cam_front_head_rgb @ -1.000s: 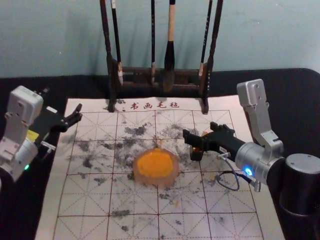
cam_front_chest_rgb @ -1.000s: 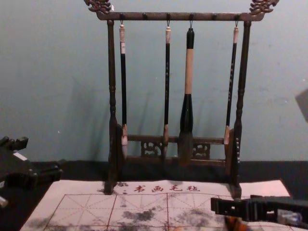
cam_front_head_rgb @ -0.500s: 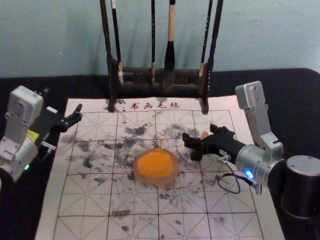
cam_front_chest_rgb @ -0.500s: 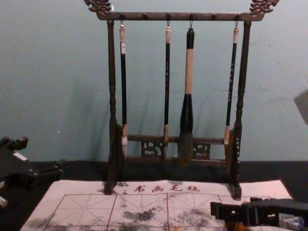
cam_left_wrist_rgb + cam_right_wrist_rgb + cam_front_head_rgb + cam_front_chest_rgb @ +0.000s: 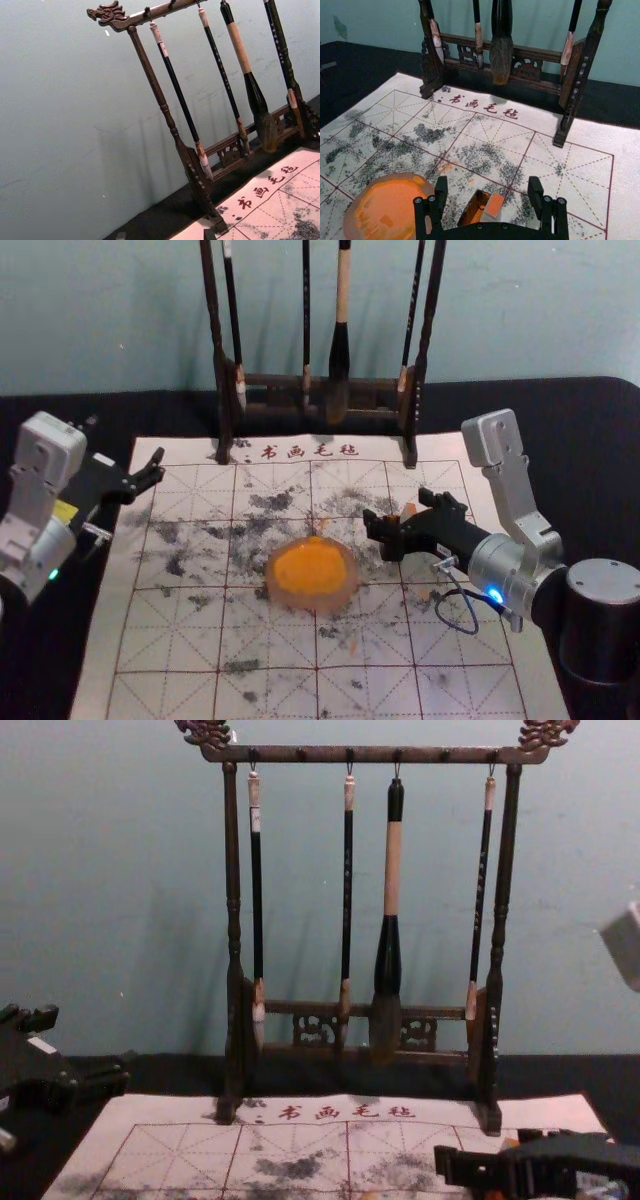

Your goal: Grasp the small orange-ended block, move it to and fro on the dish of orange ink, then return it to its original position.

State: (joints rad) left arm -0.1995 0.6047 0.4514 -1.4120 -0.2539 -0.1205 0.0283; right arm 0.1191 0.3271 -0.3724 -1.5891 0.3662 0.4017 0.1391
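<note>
Gaping, both empty | right gripper (image 5: 399, 508), wrist view: block (image 5: 493, 206) between fingers (image 5: 536, 192) | left gripper (image 5: 155, 467): mat's left edge (image 5: 124, 540)

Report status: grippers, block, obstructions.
Right gripper open at the orange-ended block, not closed on it. Left gripper open, parked far left. Small dark box right beside the block; may crowd the grip.

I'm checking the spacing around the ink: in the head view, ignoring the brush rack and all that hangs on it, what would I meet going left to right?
Left claw → dish of orange ink → right claw.
</note>
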